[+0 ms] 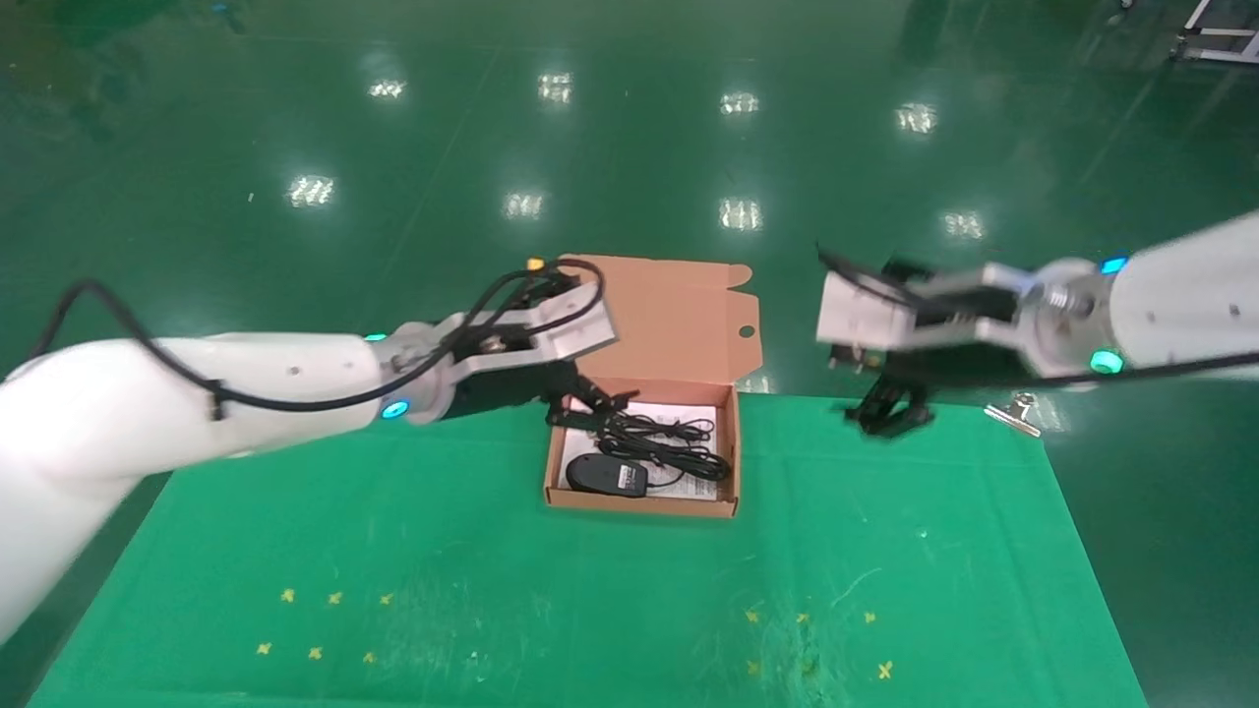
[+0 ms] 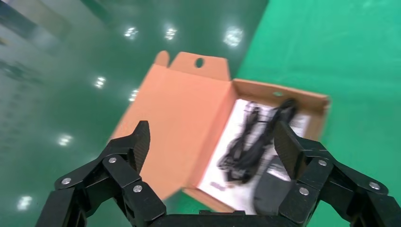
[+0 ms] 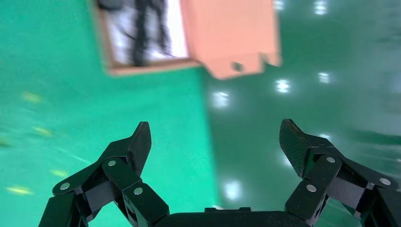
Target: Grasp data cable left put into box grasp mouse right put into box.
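Note:
The orange-brown box (image 1: pixel 639 504) stands open at the table's far middle, its lid (image 1: pixel 679 320) tilted back. The black mouse (image 1: pixel 607 476) lies in its front left part on a white sheet. A black cable bundle (image 1: pixel 661 440) lies behind it; I cannot tell the data cable from the mouse cord. My left gripper (image 1: pixel 587 405) is open and empty at the box's far left corner. In the left wrist view the gripper (image 2: pixel 213 144) frames the cable (image 2: pixel 255 139) and mouse (image 2: pixel 270 191). My right gripper (image 1: pixel 890 415) is open and empty, well right of the box.
A metal binder clip (image 1: pixel 1013 414) holds the green cloth at the table's far right edge. Small yellow marks (image 1: pixel 325 624) dot the near part of the cloth. The right wrist view shows the right gripper (image 3: pixel 216 142) over the cloth's edge, with the box (image 3: pixel 142 70) farther off.

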Tool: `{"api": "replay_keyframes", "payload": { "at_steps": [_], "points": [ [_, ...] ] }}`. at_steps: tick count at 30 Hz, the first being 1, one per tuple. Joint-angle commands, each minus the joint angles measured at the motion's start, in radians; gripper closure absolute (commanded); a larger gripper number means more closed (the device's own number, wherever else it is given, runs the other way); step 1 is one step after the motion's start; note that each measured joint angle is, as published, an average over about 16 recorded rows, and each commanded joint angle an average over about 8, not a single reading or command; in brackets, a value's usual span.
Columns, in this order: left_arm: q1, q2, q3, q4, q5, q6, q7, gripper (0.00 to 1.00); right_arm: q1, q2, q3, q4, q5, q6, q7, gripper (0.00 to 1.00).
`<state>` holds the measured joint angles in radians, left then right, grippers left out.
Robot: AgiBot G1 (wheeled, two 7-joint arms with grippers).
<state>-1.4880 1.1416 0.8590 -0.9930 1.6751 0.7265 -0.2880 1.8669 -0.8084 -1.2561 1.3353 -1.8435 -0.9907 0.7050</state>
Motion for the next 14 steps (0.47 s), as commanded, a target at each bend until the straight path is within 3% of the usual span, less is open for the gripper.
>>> {"api": "replay_keyframes", "payload": {
  "at_steps": [1,14],
  "points": [
    [0.017,-0.022,-0.024,-0.012,-0.039,0.031,0.004,0.00,-0.031,0.008,0.038,-0.002,0.043,-0.020,-0.020,0.00],
    [0.117,-0.151,-0.165,-0.083,-0.268,0.218,0.029,0.00,-0.214,0.053,0.264,-0.014,0.301,-0.137,-0.140,0.00]
  ]
}}
